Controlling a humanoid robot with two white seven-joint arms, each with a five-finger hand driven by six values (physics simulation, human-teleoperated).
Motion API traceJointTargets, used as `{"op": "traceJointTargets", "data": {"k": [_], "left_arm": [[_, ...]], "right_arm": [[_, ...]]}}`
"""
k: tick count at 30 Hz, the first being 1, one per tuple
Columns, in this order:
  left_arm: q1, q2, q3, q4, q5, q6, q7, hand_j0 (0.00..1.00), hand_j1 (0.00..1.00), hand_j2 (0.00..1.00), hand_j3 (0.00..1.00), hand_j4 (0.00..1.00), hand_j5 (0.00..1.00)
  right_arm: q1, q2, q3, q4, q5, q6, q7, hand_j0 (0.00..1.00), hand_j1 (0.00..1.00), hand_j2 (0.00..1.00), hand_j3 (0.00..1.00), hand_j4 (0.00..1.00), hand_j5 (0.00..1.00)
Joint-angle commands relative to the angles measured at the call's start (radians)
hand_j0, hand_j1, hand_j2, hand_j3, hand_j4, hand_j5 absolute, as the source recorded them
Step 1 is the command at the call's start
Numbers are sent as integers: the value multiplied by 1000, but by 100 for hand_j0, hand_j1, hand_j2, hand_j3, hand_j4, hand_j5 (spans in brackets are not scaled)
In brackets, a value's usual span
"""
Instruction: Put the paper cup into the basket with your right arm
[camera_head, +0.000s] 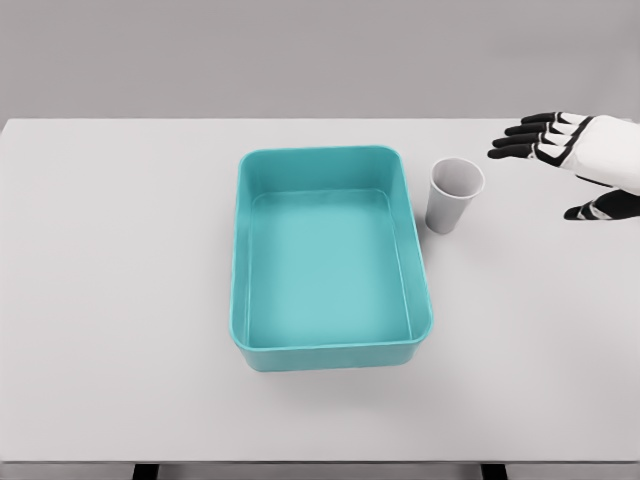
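Just left of open right hand (570, 160): paper cup (453, 195).

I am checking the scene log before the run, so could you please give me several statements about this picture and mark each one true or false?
1. The paper cup stands upright on the table. True.
2. The cup lies inside the basket. False: it stands outside, just right of the basket's upper right corner.
3. The right robot hand grips the cup. False: it is open, to the cup's right, apart from it.
4. The basket is teal and holds nothing. True.
5. The left arm reaches over the basket. False: no left arm is in view.
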Motion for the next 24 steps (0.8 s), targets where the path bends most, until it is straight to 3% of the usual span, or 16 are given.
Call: {"op": "traceJointTargets", "data": {"k": [1, 4, 6, 9, 11, 13, 18, 21, 23, 24], "left_arm": [[0, 0, 0, 0, -1, 0, 0, 100, 100, 100, 100, 100, 100], [0, 0, 0, 0, 0, 0, 0, 100, 100, 100, 100, 100, 100], [0, 0, 0, 0, -1, 0, 0, 100, 100, 100, 100, 100, 100], [0, 0, 0, 0, -1, 0, 0, 100, 100, 100, 100, 100, 100], [0, 0, 0, 0, -1, 0, 0, 100, 100, 100, 100, 100, 100], [0, 0, 0, 0, 0, 0, 0, 100, 100, 100, 100, 100, 100], [0, 0, 0, 0, 0, 0, 0, 100, 100, 100, 100, 100, 100], [0, 0, 0, 0, 0, 0, 0, 100, 100, 100, 100, 100, 100], [0, 0, 0, 0, 0, 0, 0, 100, 100, 100, 100, 100, 100], [0, 0, 0, 0, 0, 0, 0, 100, 100, 100, 100, 100, 100]], "right_arm": [[2, 17, -2, 0, -5, 3, 5, 100, 100, 100, 100, 100, 100], [2, 39, -35, 6, 4, 3, 5, 100, 100, 100, 100, 100, 100], [0, 120, -73, 64, 1, 3, 5, 100, 100, 100, 100, 100, 100], [9, 148, -68, 109, -6, 3, 5, 100, 100, 100, 100, 100, 100], [26, 227, -61, 129, -28, 3, 5, 100, 100, 100, 100, 100, 100], [25, 266, -71, 227, -52, 52, 5, 100, 100, 100, 100, 100, 100], [6, 275, -68, 428, -367, 198, 5, 100, 100, 100, 100, 100, 100], [-15, 335, -58, 453, -368, 336, 5, 100, 100, 100, 100, 100, 100], [-51, 364, -26, 489, -368, 364, 5, 100, 100, 100, 100, 100, 100], [-87, 366, 31, 542, -368, 362, 5, 100, 100, 100, 100, 100, 100]]}}
